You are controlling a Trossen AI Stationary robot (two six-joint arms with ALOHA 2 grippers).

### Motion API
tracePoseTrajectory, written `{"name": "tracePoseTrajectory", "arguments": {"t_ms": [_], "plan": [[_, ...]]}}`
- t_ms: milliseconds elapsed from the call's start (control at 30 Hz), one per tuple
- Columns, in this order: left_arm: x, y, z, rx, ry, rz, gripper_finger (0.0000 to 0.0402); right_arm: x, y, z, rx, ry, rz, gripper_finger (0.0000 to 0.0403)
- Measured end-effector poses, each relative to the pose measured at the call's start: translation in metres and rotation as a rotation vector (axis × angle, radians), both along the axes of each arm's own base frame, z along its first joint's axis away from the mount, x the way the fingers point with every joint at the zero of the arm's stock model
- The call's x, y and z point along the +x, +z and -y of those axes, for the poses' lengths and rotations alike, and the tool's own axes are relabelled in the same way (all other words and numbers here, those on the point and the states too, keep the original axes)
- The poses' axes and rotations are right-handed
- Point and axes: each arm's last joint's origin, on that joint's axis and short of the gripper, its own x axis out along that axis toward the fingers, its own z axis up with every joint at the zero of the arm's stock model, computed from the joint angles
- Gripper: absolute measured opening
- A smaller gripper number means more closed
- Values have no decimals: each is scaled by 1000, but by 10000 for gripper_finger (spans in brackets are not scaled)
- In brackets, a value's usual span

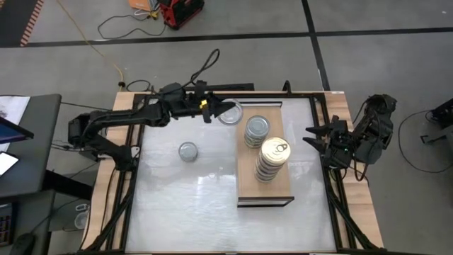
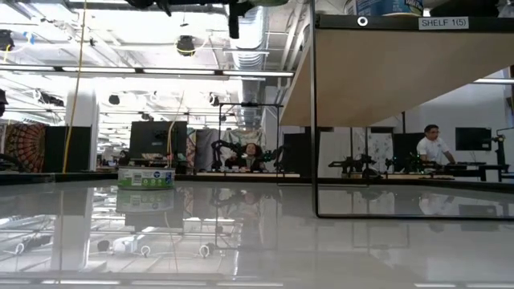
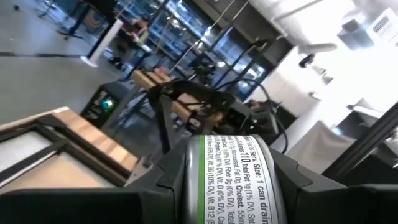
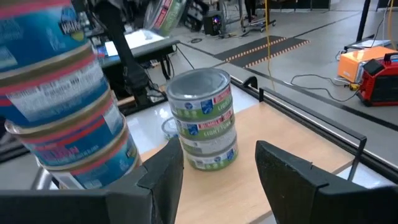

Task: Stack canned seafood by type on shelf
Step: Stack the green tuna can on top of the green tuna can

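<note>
The shelf (image 1: 277, 177) is a light-wood board right of the table's middle. On it stand two stacks of canned seafood: a gold-lidded, blue-labelled stack (image 1: 272, 157) (image 4: 62, 99) and a silver-lidded, green-labelled stack (image 1: 256, 131) (image 4: 202, 118). One single tin (image 1: 187, 151) (image 2: 146, 177) rests on its base on the tabletop, left of the shelf. My left gripper (image 1: 225, 113) is shut on another tin (image 3: 227, 180) in the air, just left of the shelf's far end. My right gripper (image 4: 217, 177) waits open at the table's right edge, facing the stacks. My left gripper pinches the green-and-white labelled tin between its two fingers (image 3: 155, 186), one on each side. The tin's curved labelled wall (image 3: 242, 168) faces the wrist camera. The fingers come roughly level from the table's left. The tin (image 4: 165, 15) is tilted and lifted clear of table and shelf.
A dark frame (image 1: 318, 120) runs round the white tabletop, with wooden margins outside it. Bare board (image 1: 265, 190) lies at the shelf's near end, in front of the gold-lidded stack. Cables and a red case (image 1: 180, 10) lie on the floor beyond the far edge.
</note>
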Motion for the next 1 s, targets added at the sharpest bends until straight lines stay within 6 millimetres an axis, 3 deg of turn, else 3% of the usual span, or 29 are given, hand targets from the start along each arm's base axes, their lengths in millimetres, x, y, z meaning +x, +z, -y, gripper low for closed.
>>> {"name": "tracePoseTrajectory", "arguments": {"t_ms": [300, 500, 867, 1000], "plan": [[26, -22, -9, -56, -66, 49, 133, -2, 16, 3, 67, -7, 54, 225], [37, -26, -20, -115, -134, 166, 134, -5, 31, 6, 138, -9, 110, 225], [80, -24, -25, -134, -208, 83, 134, -5, 37, 7, 170, -9, 134, 225], [84, -28, -23, -135, -213, 33, 134, -5, 37, 7, 169, -9, 134, 225]]}}
